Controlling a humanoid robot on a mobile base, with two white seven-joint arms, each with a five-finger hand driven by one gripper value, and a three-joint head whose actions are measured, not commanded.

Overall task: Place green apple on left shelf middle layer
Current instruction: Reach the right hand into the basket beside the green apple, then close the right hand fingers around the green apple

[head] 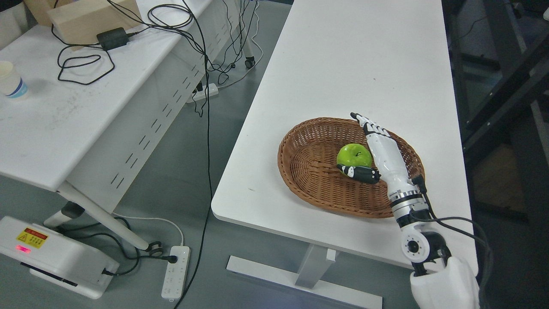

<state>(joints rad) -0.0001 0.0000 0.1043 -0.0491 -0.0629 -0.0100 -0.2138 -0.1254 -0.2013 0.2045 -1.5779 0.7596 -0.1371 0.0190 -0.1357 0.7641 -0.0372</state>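
step: we judge the grasp just beginning | green apple [354,155] sits in wicker basket [309,171], right of centre | right hand [377,148] at apple's 3 o'clock, fingers extended, thumb under it, gripping nothing | next: close, lift; shelf unseen

Paper cup [11,80], power strip [175,272]

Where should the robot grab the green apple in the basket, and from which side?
Probably around its round middle, from the apple's right. The green apple sits in the wicker basket, and the right hand is already beside it there, fingers stretched straight, thumb under its near side.
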